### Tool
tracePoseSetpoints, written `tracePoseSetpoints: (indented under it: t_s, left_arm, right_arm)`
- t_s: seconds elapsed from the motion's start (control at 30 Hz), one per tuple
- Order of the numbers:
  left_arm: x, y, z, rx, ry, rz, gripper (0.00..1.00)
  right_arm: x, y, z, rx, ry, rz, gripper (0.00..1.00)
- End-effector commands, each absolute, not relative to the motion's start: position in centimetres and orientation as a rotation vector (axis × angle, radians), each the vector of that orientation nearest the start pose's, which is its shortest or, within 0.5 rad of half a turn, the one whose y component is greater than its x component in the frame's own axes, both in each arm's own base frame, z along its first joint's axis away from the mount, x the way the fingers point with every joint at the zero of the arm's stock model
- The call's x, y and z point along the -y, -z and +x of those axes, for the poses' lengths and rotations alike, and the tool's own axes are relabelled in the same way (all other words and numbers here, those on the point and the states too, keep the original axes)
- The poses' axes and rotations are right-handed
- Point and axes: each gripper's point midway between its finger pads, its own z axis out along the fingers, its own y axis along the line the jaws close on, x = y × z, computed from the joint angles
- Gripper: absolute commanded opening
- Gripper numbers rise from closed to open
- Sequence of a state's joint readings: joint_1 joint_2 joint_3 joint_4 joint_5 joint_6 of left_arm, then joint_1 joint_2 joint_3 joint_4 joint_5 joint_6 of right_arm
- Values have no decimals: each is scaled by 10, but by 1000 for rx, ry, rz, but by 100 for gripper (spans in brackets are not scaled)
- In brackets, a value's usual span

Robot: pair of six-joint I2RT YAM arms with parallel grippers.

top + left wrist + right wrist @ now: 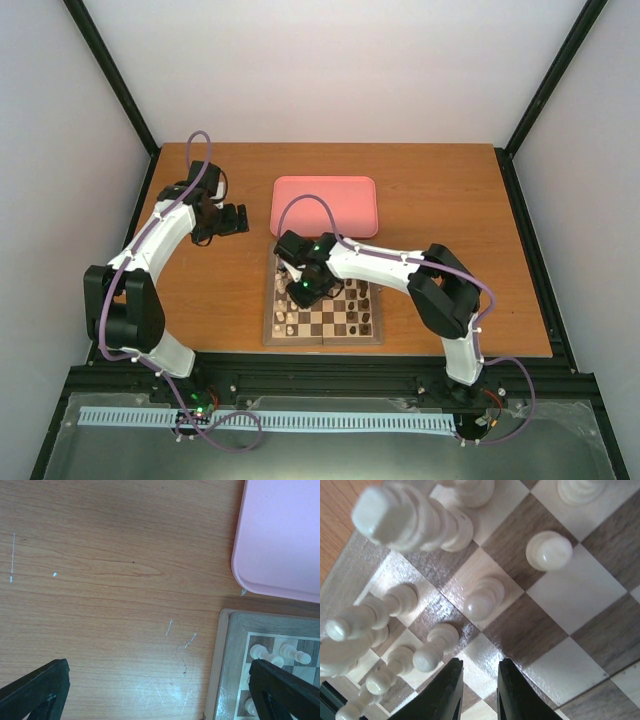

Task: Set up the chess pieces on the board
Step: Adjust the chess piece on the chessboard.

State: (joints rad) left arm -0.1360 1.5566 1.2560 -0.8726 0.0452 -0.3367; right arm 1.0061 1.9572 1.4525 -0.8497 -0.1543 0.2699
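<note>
Right gripper [480, 666] fingers narrow, nothing between, low over chessboard [600, 645] | left gripper [157, 669] spread wide over tabletop [100, 580] | cream pawn [482, 597] upright just ahead | judged light, hard, smooth, easily toppled; pinch the stem below the head

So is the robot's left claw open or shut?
Open. The left claw shows its two black fingers far apart in its wrist view, with only the wooden table between them and nothing held.
</note>
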Motion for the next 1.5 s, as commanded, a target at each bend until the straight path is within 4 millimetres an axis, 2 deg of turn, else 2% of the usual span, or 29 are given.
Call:
tracePoseSetpoints:
  t_s: [0.0, 0.3, 0.53, 0.7, 0.8, 0.97, 1.23, 1.47]
  left_arm:
    - [59, -143, 361, -2726, 195, -242, 100]
    - [59, -142, 362, -2728, 192, -241, 100]
    - [59, -139, 363, -2733, 195, -243, 100]
    - [60, -140, 364, -2729, 198, -243, 100]
    - [59, -142, 366, -2727, 196, -244, 100]
    - [59, -143, 367, -2727, 192, -244, 100]
    - [58, -142, 366, -2730, 183, -243, 100]
    - [58, -141, 366, -2731, 179, -243, 100]
  right_arm:
    - [-381, -55, 201, -2794, -425, -1158, 22]
    - [-384, -56, 199, -2783, -424, -1190, 21]
    - [-367, -66, 212, -2766, -306, -1083, 21]
    - [-353, -79, 230, -2743, -274, -956, 22]
    - [-351, -76, 242, -2771, -277, -901, 21]
    - [-360, -78, 264, -2761, -267, -874, 21]
    - [-359, -70, 278, -2787, -266, -854, 21]
    - [-359, -62, 275, -2814, -264, -865, 21]
